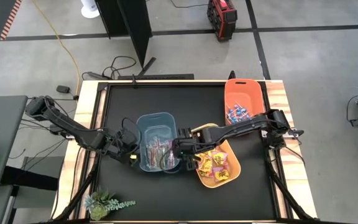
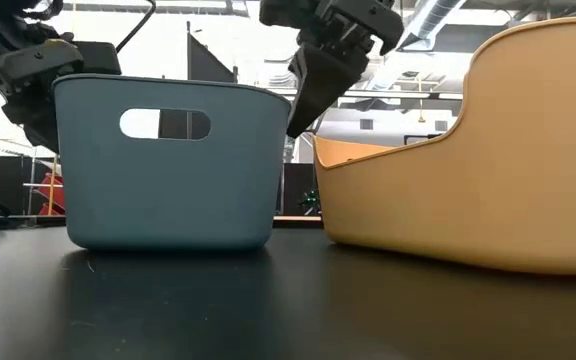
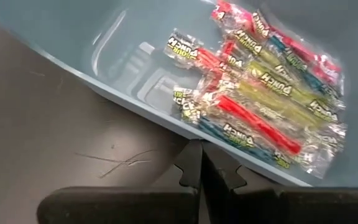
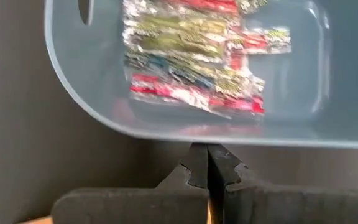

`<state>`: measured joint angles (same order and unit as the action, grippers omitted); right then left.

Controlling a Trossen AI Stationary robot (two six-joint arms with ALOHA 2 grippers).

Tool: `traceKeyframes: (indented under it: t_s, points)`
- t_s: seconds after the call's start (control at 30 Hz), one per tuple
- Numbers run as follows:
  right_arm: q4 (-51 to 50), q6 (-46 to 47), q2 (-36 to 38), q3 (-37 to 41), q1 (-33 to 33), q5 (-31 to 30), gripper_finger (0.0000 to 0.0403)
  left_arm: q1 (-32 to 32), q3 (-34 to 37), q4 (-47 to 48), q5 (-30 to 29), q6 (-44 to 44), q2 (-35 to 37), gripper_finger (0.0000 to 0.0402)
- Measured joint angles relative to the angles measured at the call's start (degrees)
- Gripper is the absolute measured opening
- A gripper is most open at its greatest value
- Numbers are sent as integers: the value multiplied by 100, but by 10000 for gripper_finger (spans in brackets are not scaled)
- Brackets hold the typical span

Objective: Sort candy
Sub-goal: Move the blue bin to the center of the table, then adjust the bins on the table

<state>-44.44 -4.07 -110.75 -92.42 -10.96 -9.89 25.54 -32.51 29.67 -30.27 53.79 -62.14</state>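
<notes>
High view shows three bins on the black table (image 1: 241,193): a blue-grey bin (image 1: 156,119) at centre, an orange bin (image 1: 243,87) at far right, a yellow bin (image 1: 232,180) at near right. All the candy in sight already lies inside bins. Clear-wrapped sticks (image 1: 155,148) sit in the blue-grey bin; the left wrist view gives them plainly, red, yellow and blue sticks (image 3: 263,93) heaped toward one end of the bin floor. Blue-wrapped lollipops (image 1: 237,114) lie in the orange bin. Yellow packets with red print (image 1: 215,163) fill the yellow bin. No loose candy shows on the bare table in any view, so sorting looks near complete or done; the bins' lower layers can't be checked for strays. Left gripper (image 1: 131,155) hangs just beside the left near corner of the blue-grey bin, fingers pressed together, holding nothing, as its wrist view confirms (image 3: 202,168). Right gripper (image 1: 178,149) hangs at the bin's right rim, between the blue-grey and yellow bins, fingers also closed (image 4: 207,165); a thin pale sliver shows at the seam low in its wrist view, too small to say whether it is candy. Low view has the right gripper (image 2: 303,120) pointing down into the gap between the two bins. What is left, by my judgement: at most a last check.
</notes>
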Motion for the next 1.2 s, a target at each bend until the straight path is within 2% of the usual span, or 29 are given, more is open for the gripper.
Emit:
traceKeyframes:
  t_s: [0.23, 0.4, 0.5, 0.67, 0.83, 0.97, 1.07, 1.2]
  points:
    - [-229, 209, 493, 2, -345, -1190, 6, 6, 0, 78, 153, -82, 115, 0]
    - [-683, 633, 1029, 90, -523, -1712, 5, 7, 0, 84, 333, -89, 115, 0]
    - [-491, 846, 1490, 569, -501, -1790, 2, 50, 0, 60, 292, -101, 115, 0]
    - [10, 1129, 2561, 1821, -375, -1894, 1, 110, 0, -71, 292, -256, 115, 0]
    - [-298, 2367, 4030, 2815, -152, -2671, 1, 211, 0, -102, 238, -267, 113, 0]
    - [-923, 3261, 4904, 3275, 126, -2688, 0, 214, 0, -111, 142, -323, 113, 0]
    - [-1327, 3875, 5209, 3580, 236, -2367, 0, 214, 0, -120, 131, -321, 113, 0]
    - [-1381, 4583, 5223, 4141, -322, -1829, 0, 221, 0, -126, 127, -253, 113, 0]
